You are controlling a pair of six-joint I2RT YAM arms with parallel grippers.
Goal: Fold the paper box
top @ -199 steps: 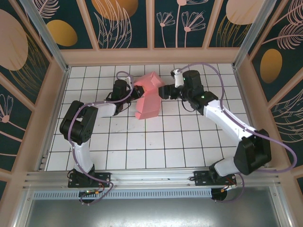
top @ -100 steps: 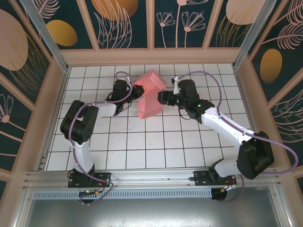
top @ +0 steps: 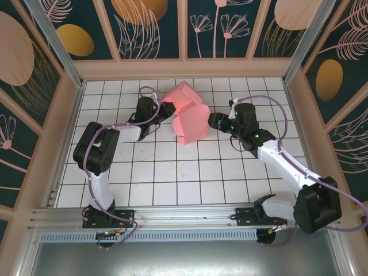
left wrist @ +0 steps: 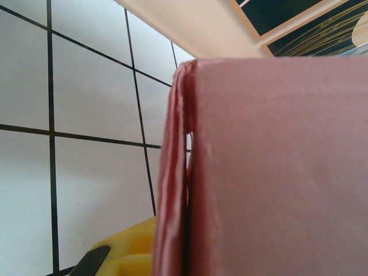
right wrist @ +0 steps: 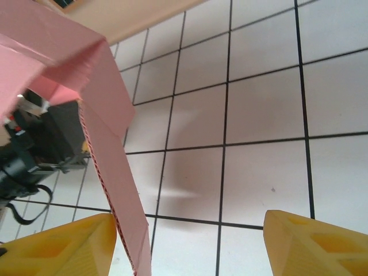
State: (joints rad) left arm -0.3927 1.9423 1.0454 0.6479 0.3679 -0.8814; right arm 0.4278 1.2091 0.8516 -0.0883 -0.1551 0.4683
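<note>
Your left gripper (top: pixel 165 111) is clamped shut on the paper box (top: pixel 191 119). It pinches the left edge of the pink card over the far half of the white tiled table (top: pixel 172 172). Through the left wrist camera you see that card edge-on. It stands upright and runs straight down into the jaws. One yellow finger (left wrist: pixel 131 254) sits just beside it at the bottom, and the other is hidden behind the card.

From above, the box sits between your two arms as two pink panels that meet at a crease. The upper panel lies toward the far wall, and the lower panel is tilted and reaches toward the right arm.

Your right gripper (top: pixel 211 121) is at the right edge of that lower panel, with its jaws well apart and nothing gripped. Through the right wrist camera, the two yellow fingertips (right wrist: pixel 63 247) sit at the bottom corners of the view with bare tiles between them. A pink flap hangs down inside that gap, close against the fingertip on the left of the view. It may be brushing that fingertip, but the frame cuts off the spot where they would meet.
</note>
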